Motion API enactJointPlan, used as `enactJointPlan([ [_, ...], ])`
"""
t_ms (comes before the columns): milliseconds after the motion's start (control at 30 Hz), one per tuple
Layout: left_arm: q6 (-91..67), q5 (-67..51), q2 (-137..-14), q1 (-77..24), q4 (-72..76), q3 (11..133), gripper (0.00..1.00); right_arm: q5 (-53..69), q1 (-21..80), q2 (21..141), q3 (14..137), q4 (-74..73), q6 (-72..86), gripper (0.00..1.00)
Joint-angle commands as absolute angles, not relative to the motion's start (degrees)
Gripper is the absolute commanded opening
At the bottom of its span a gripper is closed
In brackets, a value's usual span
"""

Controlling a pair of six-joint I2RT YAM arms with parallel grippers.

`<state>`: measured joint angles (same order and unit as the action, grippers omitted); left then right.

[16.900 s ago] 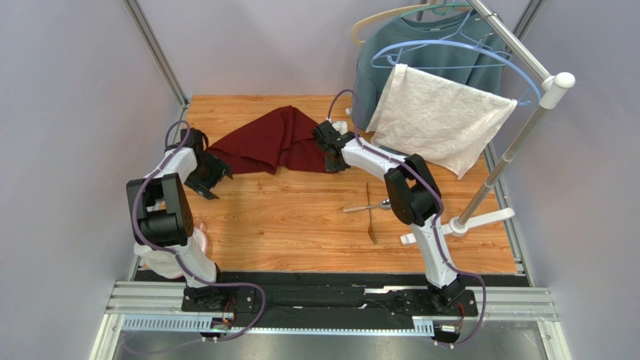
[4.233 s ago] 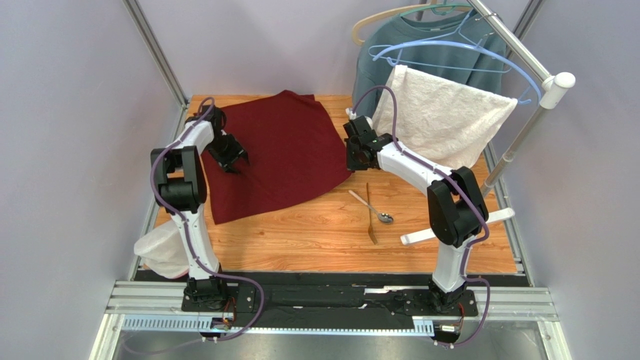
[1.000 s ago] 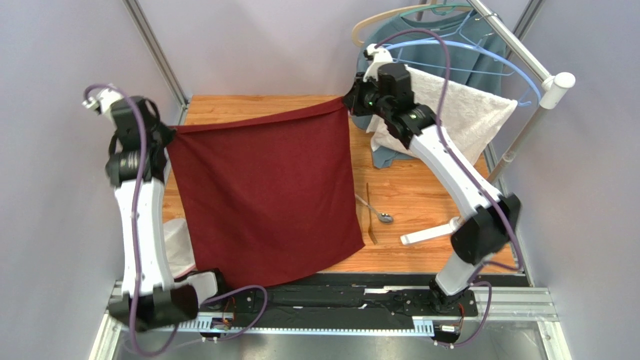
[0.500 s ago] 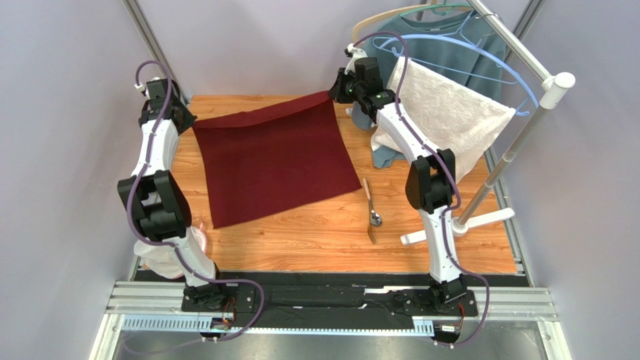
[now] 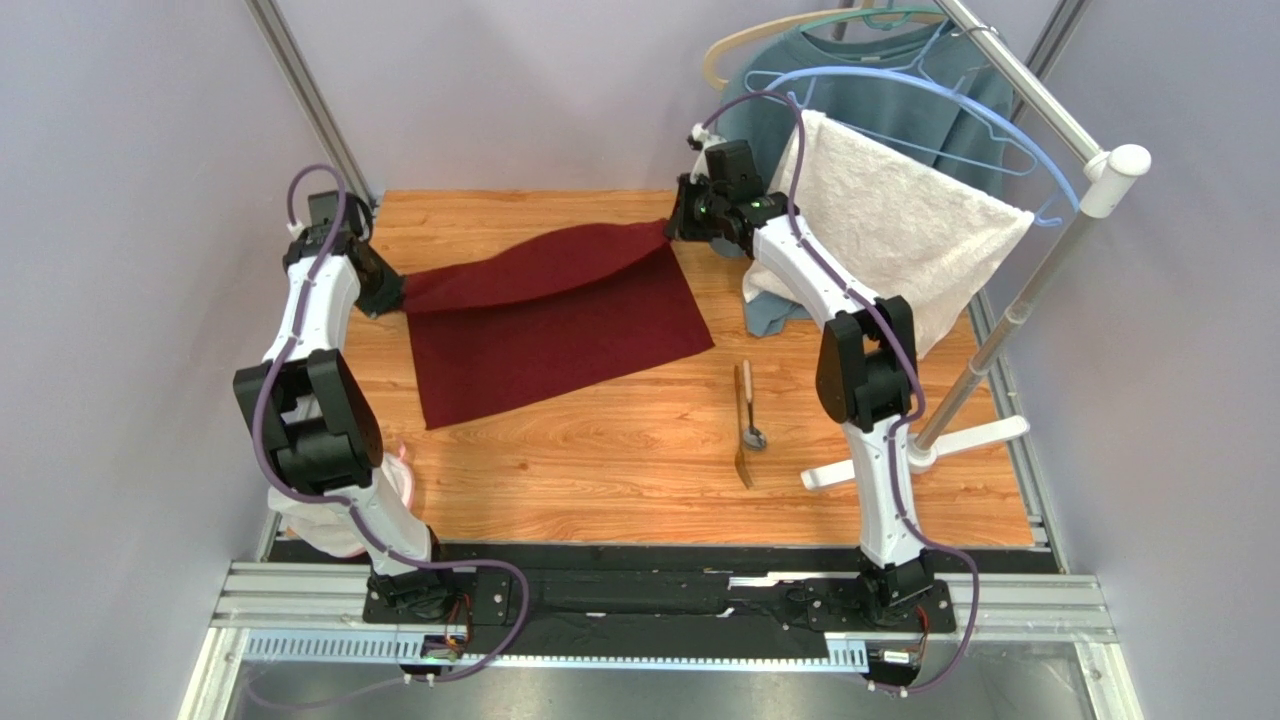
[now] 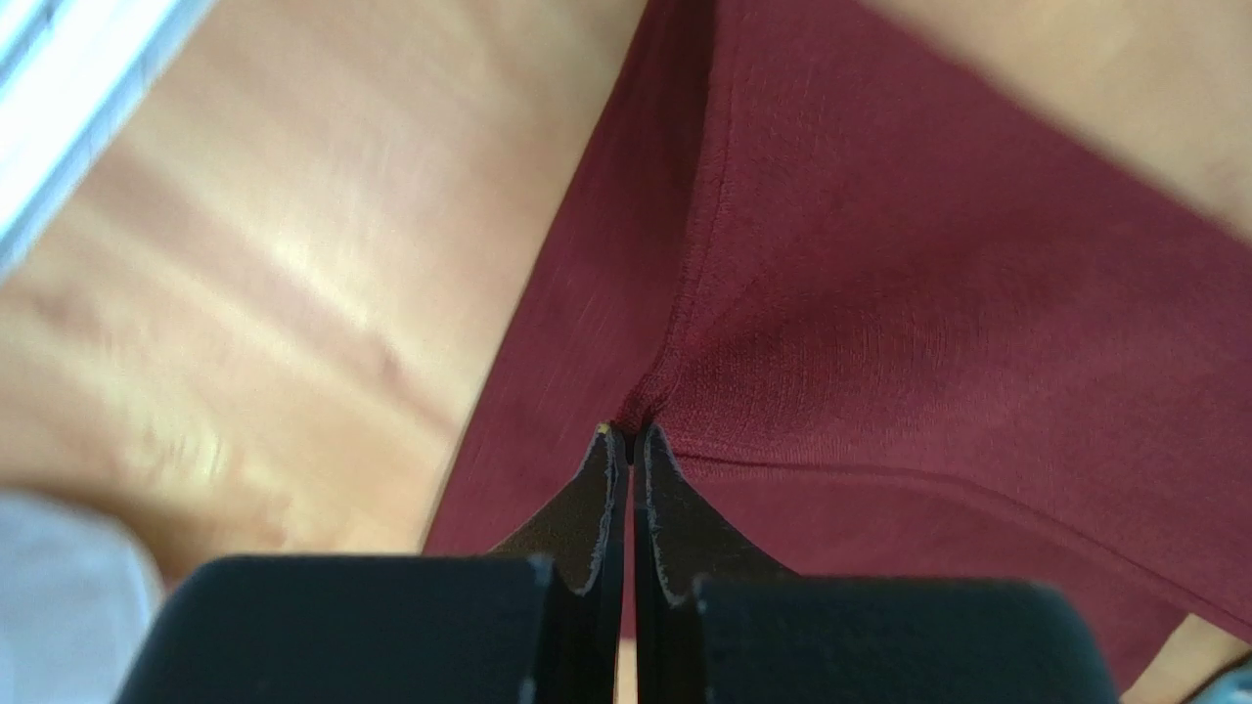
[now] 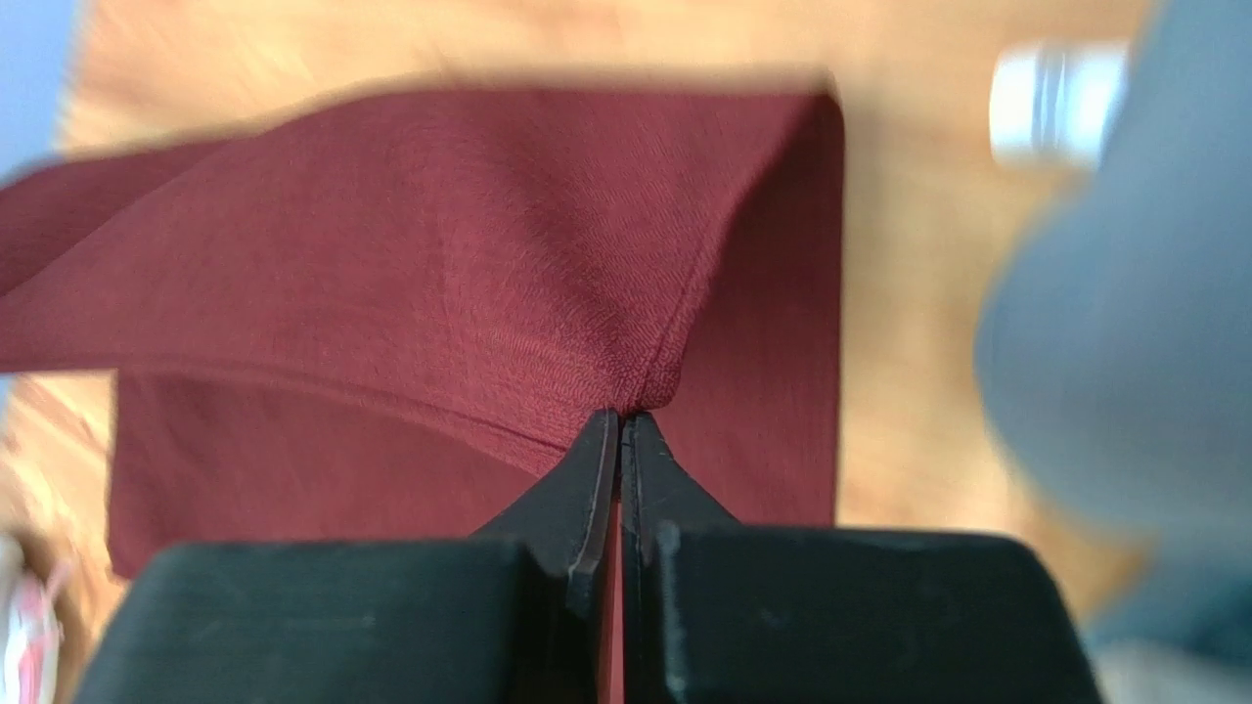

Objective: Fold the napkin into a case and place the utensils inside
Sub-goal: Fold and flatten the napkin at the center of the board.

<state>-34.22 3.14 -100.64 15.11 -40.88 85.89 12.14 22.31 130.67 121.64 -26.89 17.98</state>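
Left claw (image 6: 632,433) and right claw (image 7: 620,418), each clamped tight on a napkin (image 5: 556,323) corner, first fold apparently half-laid; utensils (image 5: 745,420) lie unpacked on bench (image 5: 601,465).

The near half of the table (image 5: 601,465) is bare wood from the near edge of the napkin (image 5: 564,330) to the arm bases, the widest open lane. The napkin's far edge hangs raised between the left end effector (image 5: 397,293) and the right end effector (image 5: 672,228), both pinched closed on its corners. That edge bars the far middle, with a strip of bare wood behind it.

Right of the napkin, the spoon (image 5: 754,441) and fork (image 5: 745,471) lie together near the rack's white foot (image 5: 849,470), leaving 2 narrow gaps. The white towel (image 5: 887,240) and grey-blue sweatshirt (image 5: 932,128) hang over the far right corner, just behind the right end effector. A white bundle (image 5: 323,518) sits at the near left edge.
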Motion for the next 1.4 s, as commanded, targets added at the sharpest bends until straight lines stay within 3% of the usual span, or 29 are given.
enactJointPlan([
  [0, -36.83, 1.5, -93.62, 15.73, -51.67, 79.29, 0.0, 10.02, 21.71, 119.21, 111.84, -32.43, 17.67, 0.0],
  [533, -33.84, -4.31, -91.67, 15.82, -50.98, 67.68, 0.0, 11.16, 21.45, 114.43, 99.58, -36.13, 16.78, 0.0],
  [1000, -32.43, 3.86, -95.71, 15.91, -50.27, 67.24, 0.0, 11.96, 21.62, 116.19, 93.52, -32.34, 18.63, 0.0],
  [1367, -32.08, 3.78, -97.47, 15.82, -50.36, 67.15, 0.0, 10.2, 21.8, 116.98, 90.18, -32.87, 19.86, 0.0],
])
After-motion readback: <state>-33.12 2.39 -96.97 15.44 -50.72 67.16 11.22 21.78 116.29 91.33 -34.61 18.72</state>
